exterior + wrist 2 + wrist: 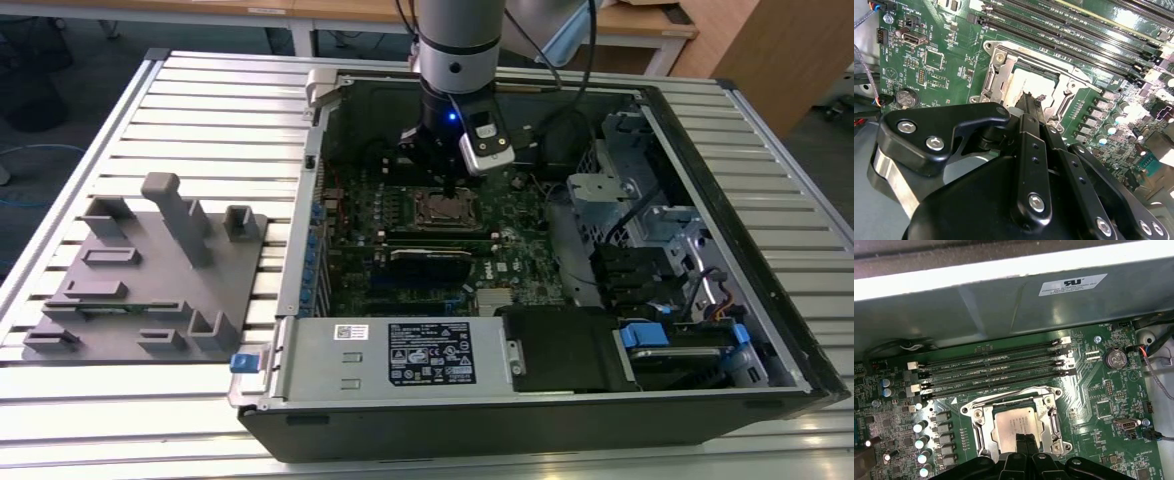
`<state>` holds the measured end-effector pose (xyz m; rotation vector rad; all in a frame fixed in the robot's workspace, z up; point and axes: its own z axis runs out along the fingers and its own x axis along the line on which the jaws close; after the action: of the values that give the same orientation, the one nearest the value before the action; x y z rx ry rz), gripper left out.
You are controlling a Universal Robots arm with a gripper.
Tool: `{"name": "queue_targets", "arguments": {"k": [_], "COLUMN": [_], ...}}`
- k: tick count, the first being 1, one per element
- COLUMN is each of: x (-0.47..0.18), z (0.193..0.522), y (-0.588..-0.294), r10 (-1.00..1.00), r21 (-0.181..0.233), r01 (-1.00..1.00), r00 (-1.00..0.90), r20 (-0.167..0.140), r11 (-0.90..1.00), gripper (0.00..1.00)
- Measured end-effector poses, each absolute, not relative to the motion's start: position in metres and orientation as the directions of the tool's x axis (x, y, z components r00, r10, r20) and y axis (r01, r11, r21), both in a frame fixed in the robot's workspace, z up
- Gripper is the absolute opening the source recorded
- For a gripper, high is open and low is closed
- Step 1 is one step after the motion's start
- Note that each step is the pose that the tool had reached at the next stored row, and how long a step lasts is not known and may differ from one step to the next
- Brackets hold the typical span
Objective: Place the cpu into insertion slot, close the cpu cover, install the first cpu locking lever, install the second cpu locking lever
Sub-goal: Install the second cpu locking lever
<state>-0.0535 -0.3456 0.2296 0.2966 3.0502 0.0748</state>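
1. Exterior view's left side holds a grey moulded fixture block (pixel 140 280) with upright pegs, resting on the slatted aluminium table (pixel 214 110), just beside the open computer case (pixel 561 400).
2. Moving right, the case lies on its side with the green motherboard (pixel 387 250) exposed and a silver power supply box (pixel 400 355) along its near edge.
3. Near the middle of the motherboard, the insertion slot (pixel 447 210) sits with the arm (pixel 457 40) coming down from the far side, and the gripper (pixel 438 180) is poised directly over the slot's far edge.
4. In both wrist views the cpu (pixel 1015 422) (pixel 1026 82) lies flat inside the insertion slot (pixel 979 425) (pixel 996 75), its dull silver top facing up.
5. The cpu cover (pixel 1051 415) (pixel 1074 82) appears folded down around the chip as a silver frame, with the chip showing through its window.
6. The gripper (pixel 1024 440) (pixel 1030 100) has its dark fingers (pixel 1019 446) pressed together with no gap visible, their tips over the cpu; they grasp nothing that can be made out.
7. Long black memory slots (pixel 994 372) run just beyond the socket on its far side.
8. Further right in the exterior view, metal drive bays (pixel 654 230) and blue clips (pixel 643 335) fill the case's right end.
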Motion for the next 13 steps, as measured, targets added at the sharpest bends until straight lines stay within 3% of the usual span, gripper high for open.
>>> {"name": "queue_targets", "arguments": {"k": [13], "x": [-0.0534], "z": [0.2346], "y": [-0.3456], "r10": [0.189], "r21": [0.055], "r01": [0.186], "r00": [-0.979], "r20": [-0.071], "r11": [0.981], "gripper": [0.1]}}
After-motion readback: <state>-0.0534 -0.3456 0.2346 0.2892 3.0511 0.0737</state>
